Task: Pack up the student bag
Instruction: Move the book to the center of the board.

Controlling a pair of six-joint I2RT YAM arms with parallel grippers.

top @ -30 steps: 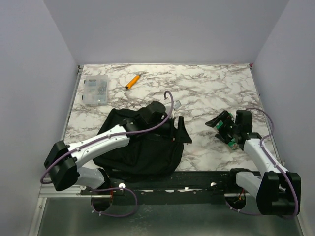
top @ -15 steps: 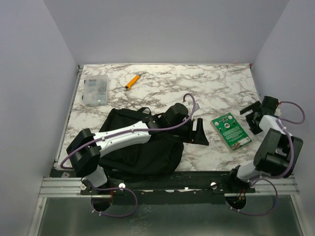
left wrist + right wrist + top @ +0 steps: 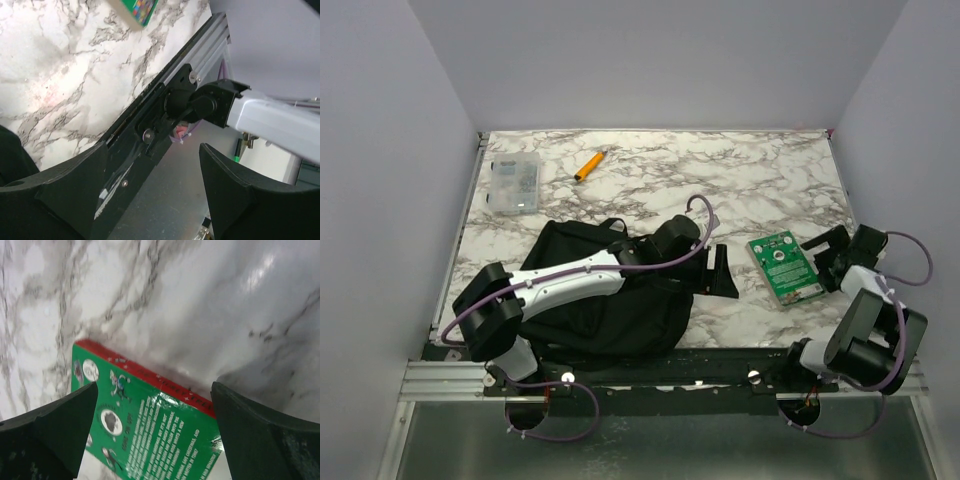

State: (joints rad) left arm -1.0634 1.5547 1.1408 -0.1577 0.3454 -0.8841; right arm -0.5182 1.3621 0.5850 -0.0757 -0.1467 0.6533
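The student bag (image 3: 590, 300) is a large black backpack lying flat at the near left of the marble table. My left arm reaches across it, and my left gripper (image 3: 722, 272) stands open just past the bag's right edge, holding nothing. In the left wrist view the left gripper (image 3: 155, 195) has only the table's front rail between its fingers. A green book (image 3: 782, 267) with a red spine lies to the right of the bag. My right gripper (image 3: 823, 262) is open at the book's right edge. From the right wrist, the right gripper (image 3: 155, 430) is low beside the book (image 3: 150, 440), apart from it.
An orange pen (image 3: 588, 165) and a clear plastic box (image 3: 514, 184) lie at the far left of the table. The black front rail (image 3: 720, 360) carries both arm bases. Side walls stand close on the left and right.
The right gripper left the green book lying on the table, swung out to the far right, then came back to the book's edge. The left gripper moved right, off the bag.
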